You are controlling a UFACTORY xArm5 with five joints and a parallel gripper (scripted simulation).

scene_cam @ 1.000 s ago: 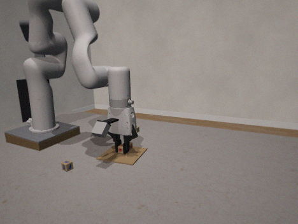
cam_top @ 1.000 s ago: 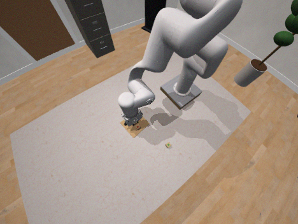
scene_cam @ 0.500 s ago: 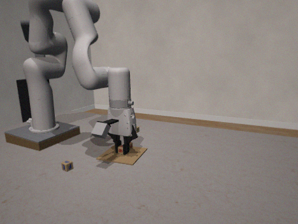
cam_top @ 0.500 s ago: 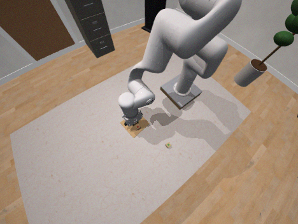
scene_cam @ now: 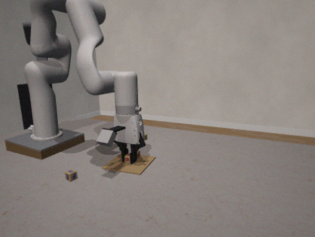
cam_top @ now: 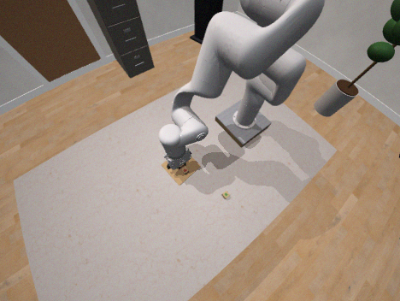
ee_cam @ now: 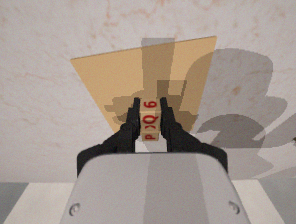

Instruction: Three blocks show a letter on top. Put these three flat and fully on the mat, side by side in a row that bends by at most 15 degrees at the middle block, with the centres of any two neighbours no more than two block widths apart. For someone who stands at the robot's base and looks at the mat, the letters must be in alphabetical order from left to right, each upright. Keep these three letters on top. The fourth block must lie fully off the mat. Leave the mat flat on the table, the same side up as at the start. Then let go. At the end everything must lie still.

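Note:
A tan mat (cam_top: 181, 179) (scene_cam: 134, 168) (ee_cam: 100, 75) lies flat near the robot's base. My gripper (cam_top: 177, 165) (scene_cam: 130, 158) (ee_cam: 150, 105) stands low over it, shut on a tan block with red characters (scene_cam: 127, 159) (ee_cam: 150, 120). In the wrist view three red-marked faces, reading like 6, Q and P, line up between the fingers. I cannot tell where one block ends. A red-topped block (cam_top: 185, 170) shows on the mat right beside the gripper. Two other blocks (cam_top: 226, 196) (scene_cam: 71, 175), one green on top and one blue on a side, lie apart, off the mat.
The arm's base plate (cam_top: 243, 126) (scene_cam: 44, 141) stands behind the mat. A potted plant (cam_top: 335, 98) and a filing cabinet (cam_top: 128, 38) stand far off on the wooden floor. The arm's shadow falls across the mat's right side.

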